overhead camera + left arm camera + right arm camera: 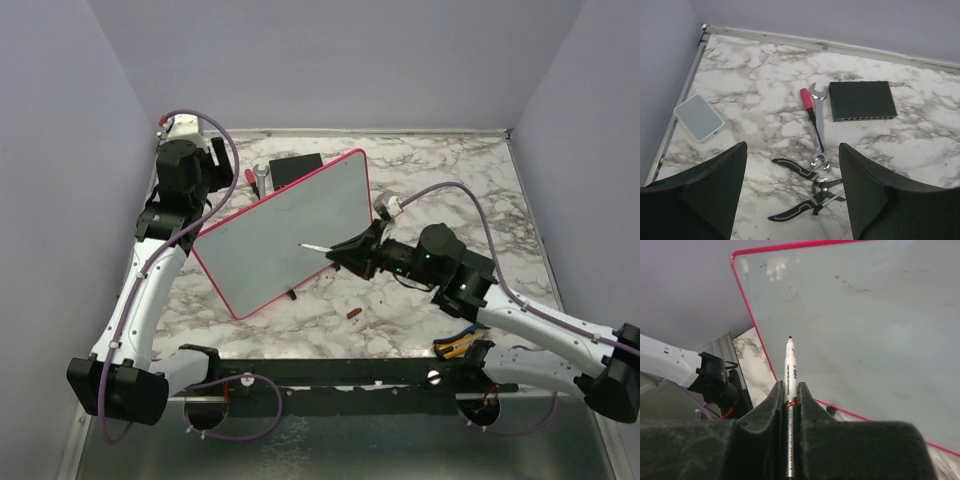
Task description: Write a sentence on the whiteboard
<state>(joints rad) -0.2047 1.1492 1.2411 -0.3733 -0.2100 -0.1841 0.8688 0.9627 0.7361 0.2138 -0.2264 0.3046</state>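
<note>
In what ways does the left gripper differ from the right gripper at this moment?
The left gripper has its fingers wide open and holds nothing; the right gripper has its fingers shut on a marker. The left gripper faces a wrench and pliers on the table; the right gripper points at the whiteboard. Both have dark fingers.

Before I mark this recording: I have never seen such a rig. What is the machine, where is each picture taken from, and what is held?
Two robot arms are bolted to a table. One picture looks down from above; the others come from a camera on each wrist. The right gripper is shut on a marker, its tip aimed at the tilted whiteboard, which shows no readable writing. The left gripper is open above a wrench, a screwdriver, pliers, a black box and a small white box.
</note>
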